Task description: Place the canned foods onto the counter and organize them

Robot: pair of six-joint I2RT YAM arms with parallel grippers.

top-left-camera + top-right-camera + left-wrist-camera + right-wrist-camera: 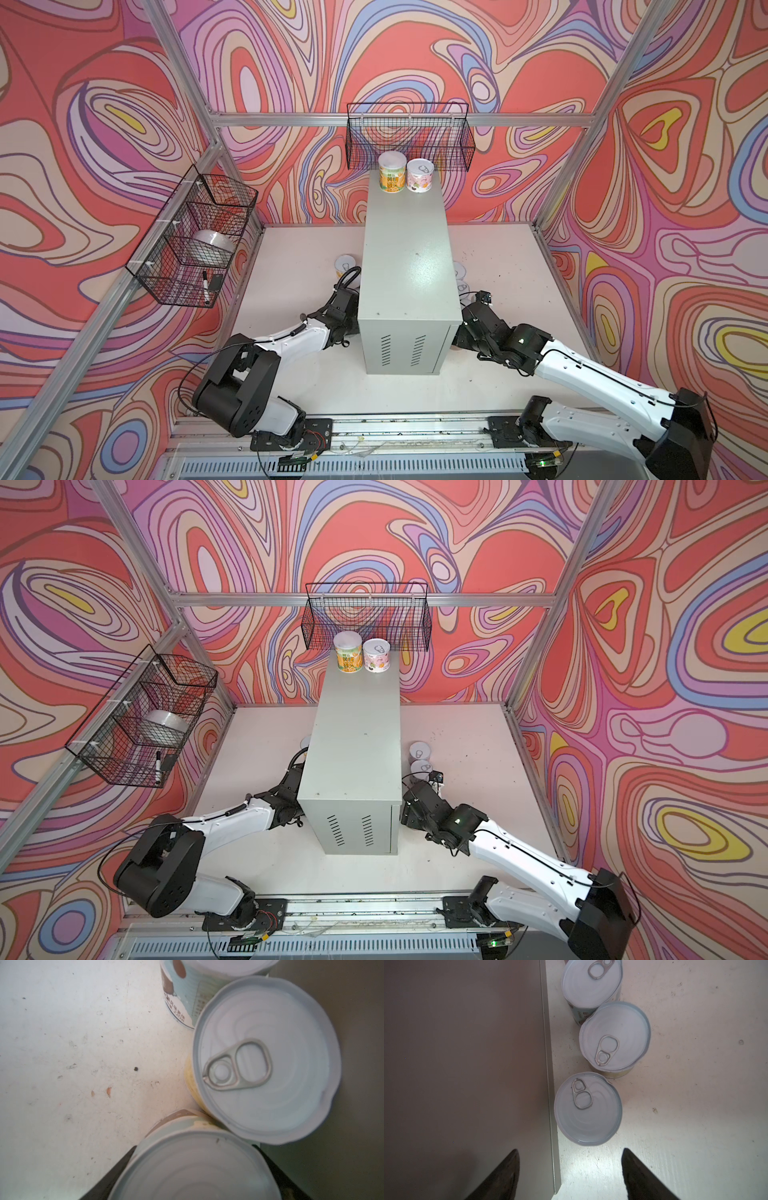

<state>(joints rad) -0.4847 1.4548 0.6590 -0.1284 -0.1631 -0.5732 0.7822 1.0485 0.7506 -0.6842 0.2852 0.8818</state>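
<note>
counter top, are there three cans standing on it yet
No, only two stand on the counter: a yellow can and a pink can at its far end.

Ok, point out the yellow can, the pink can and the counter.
yellow can (pixel 392 178), in a top view, on its label
pink can (pixel 420 183), in a top view, on its label
counter (pixel 409 270), in a top view, on its bare top

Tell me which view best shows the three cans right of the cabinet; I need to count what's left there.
The right wrist view: all three cans stand in a row beside the cabinet, lids unobstructed. In both top views at most two lids show, partly behind the cabinet. The left wrist view shows different cans.
</note>
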